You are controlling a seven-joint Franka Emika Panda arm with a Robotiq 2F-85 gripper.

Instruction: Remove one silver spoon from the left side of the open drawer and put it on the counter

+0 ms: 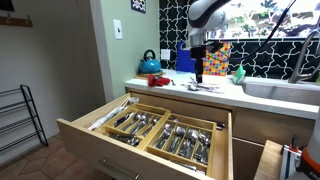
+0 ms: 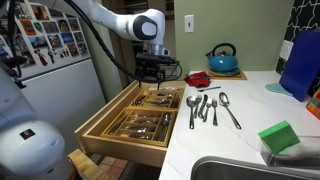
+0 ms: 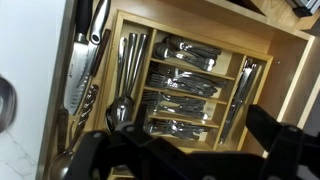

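The light-wood drawer [image 1: 92, 142] stands open below the pale counter [image 2: 222, 142]. It holds two wooden divider trays of silver cutlery [image 1: 135, 122]. My gripper [image 2: 155, 70] hangs open and empty above the near tray of the drawer [image 2: 118, 148]. In the wrist view my two dark fingers [image 3: 185, 155] frame one tray from above, well clear of it. Silver spoons [image 3: 124, 75] lie in that tray's long left compartment. Several silver utensils [image 2: 208, 105] lie on the counter beside the drawer and also show in an exterior view [image 1: 200, 86].
A blue kettle [image 2: 222, 58] and a red cloth [image 2: 198, 78] stand at the back of the counter. A green sponge [image 2: 280, 135] lies by the sink [image 2: 250, 170]. A fridge [image 2: 50, 50] stands beyond the drawer. Long knives [image 3: 80, 60] lie beside the tray.
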